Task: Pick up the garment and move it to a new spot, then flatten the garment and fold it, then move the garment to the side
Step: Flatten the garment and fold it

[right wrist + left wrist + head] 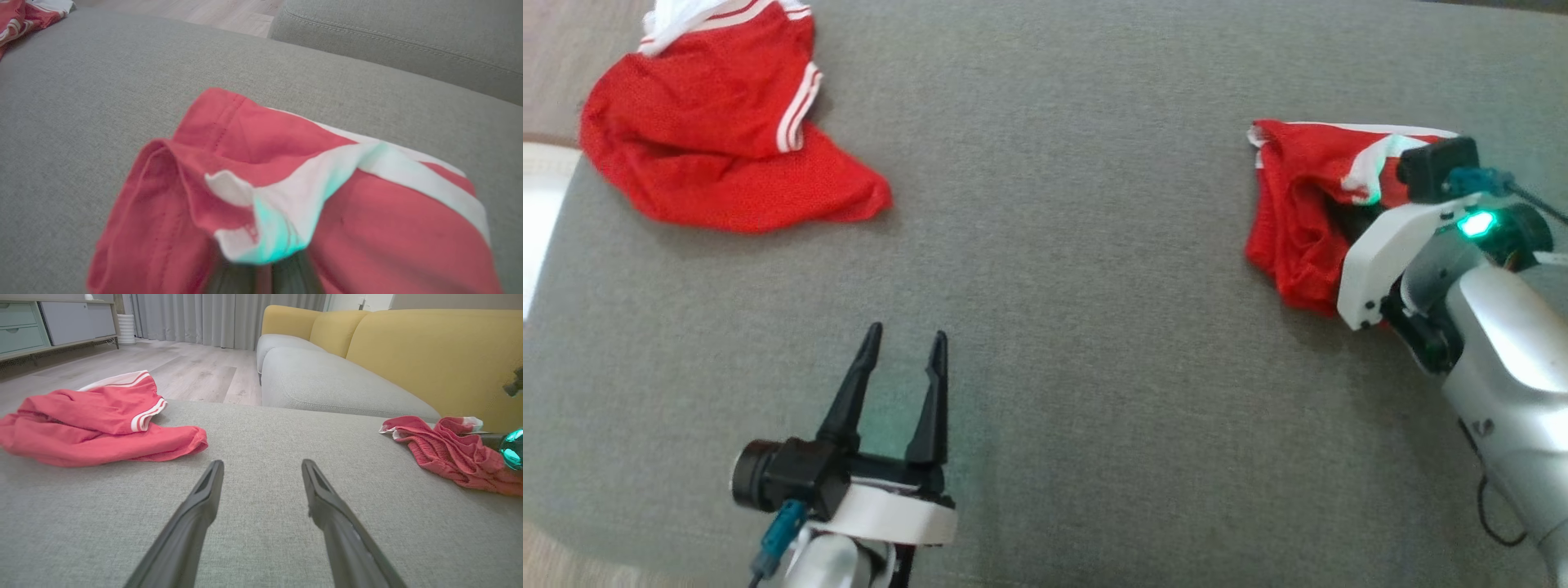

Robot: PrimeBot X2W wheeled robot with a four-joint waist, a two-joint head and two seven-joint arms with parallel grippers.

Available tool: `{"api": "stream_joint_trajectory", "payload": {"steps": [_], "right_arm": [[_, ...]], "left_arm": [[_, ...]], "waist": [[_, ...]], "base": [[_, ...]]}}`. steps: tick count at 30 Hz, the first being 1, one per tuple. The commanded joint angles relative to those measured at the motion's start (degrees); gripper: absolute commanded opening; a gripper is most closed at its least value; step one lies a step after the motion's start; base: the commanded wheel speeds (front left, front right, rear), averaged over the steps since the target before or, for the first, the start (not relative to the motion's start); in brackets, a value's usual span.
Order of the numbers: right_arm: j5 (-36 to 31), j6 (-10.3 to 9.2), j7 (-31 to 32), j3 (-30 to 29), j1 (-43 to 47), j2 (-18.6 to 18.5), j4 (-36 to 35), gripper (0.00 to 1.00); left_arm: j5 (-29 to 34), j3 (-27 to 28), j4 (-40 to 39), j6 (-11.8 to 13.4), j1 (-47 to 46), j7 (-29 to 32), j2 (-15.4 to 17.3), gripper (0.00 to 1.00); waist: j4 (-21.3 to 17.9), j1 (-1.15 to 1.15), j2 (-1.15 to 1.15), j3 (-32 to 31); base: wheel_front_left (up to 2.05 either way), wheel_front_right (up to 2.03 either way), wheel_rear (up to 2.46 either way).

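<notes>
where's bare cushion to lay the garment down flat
The widest bare stretch is the middle of the grey cushion, between the far-left red garment and the right red garment, ahead of the open left claw. The right edge is crowded by the right arm and that garment.

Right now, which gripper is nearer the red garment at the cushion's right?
Right. The right gripper is shut on the garment at its white band; the left gripper is open over bare cushion, well apart.
</notes>
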Motion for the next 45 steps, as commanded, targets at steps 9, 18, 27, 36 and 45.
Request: {"api": "stream_joint_trajectory", "payload": {"steps": [9, 18, 27, 36, 45], "right_arm": [[-0.7, 0.39, -1.0, 0.4, -6.7, -0.1, 2.7, 0.0], [-0.6, 0.39, -9.3, 0.2, -4.8, 3.2, 2.9, 0.01], [-2.9, 0.39, -20.3, -7.2, 6.7, 2.9, 0.9, 1.0], [-5.7, 0.39, -23.2, -19.5, 20.3, 2.4, -7.6, 1.0], [-10.9, 0.39, -23.6, -26.7, 32.8, 5.5, -16.1, 1.0]], "left_arm": [[-2.0, -0.5, -1.1, 1.2, -2.0, -0.3, 0.0, 1.0], [-1.3, 1.3, -0.7, 1.9, -0.1, -0.3, 0.0, 1.0], [2.4, 6.2, 0.2, 0.5, 4.7, -0.3, 0.2, 1.0], [4.1, 9.9, 1.6, -1.2, 7.9, -0.3, 1.1, 1.0], [4.6, 12.4, 2.6, -2.3, 9.3, -0.3, 1.4, 1.0]], "waist": [[4.5, 0.0, 0.0, 1.1], [2.3, 0.0, 0.0, -2.9], [-4.8, 0.0, 0.0, -11.2], [-8.9, 0.0, 0.0, -15.1], [-10.6, 0.0, 0.0, -16.5]], "base": [[0.0, 0.0, 0.0], [0.0, 0.0, 0.0], [0.0, 0.0, 0.0], [0.0, 0.0, 0.0], [0.0, 0.0, 0.0]]}}
